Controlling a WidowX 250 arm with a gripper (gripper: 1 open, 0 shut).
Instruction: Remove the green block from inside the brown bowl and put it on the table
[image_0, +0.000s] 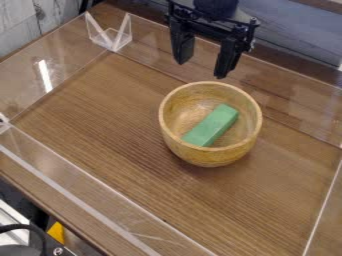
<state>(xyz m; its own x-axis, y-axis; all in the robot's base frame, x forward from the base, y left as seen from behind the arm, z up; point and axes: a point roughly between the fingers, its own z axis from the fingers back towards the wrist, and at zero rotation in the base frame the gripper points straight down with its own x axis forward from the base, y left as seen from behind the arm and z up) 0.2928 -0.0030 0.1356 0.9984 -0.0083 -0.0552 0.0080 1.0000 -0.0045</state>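
Claw (203, 53) released, fingers spread, holding nothing. Block (211, 126) lies below and in front of it, flat and diagonal inside the bowl (178, 141), on the counter (94, 130). Block looks light, rigid, probably smooth. Pinch across its narrow width mid-length; curved bowl walls crowd the ends.

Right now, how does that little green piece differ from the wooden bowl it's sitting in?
The green block is a flat, straight-edged bar; the brown bowl is round and hollow with thick walls. The block is solid bright green, the bowl pale tan with visible grain. The block is much smaller, lying slantwise inside the bowl. Both sit below the open pincer.
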